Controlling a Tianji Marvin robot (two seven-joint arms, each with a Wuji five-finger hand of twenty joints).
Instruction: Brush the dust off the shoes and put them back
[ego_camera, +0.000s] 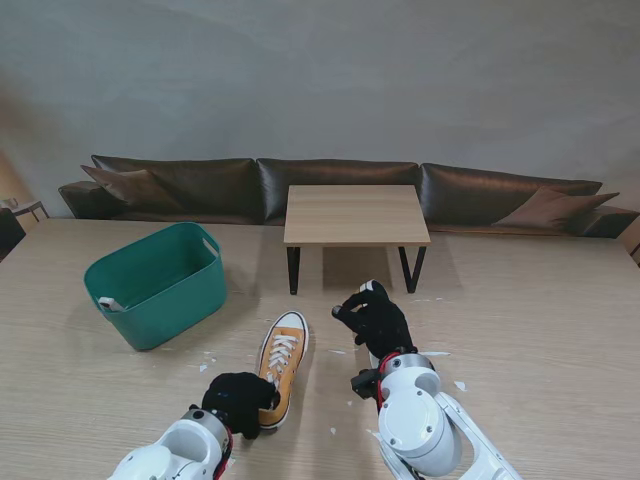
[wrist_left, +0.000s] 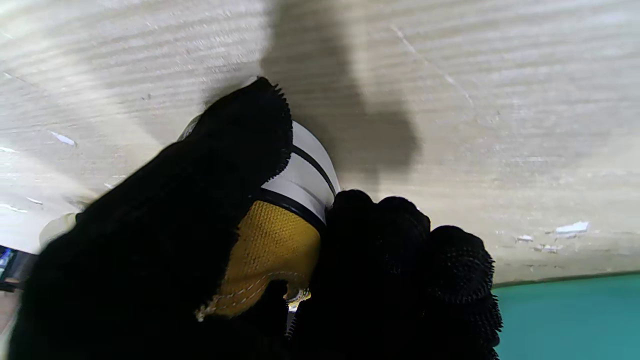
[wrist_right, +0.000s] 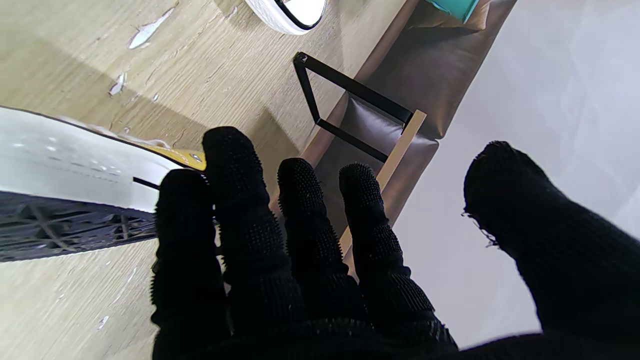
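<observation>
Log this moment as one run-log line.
left hand: shut on shoe heel | right hand: open, empty | bin: left, apart

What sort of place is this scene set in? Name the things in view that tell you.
Probably a living room or lounge, perhaps a mock-up one: a long dark leather sofa with cushions stands along a plain wall, a small wooden coffee table in front of it, and a shoe beside a green basket.

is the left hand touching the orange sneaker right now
Touching. The left wrist view shows the left hand with its black-gloved fingers wrapped around the heel of the orange sneaker, no gap between them.
</observation>
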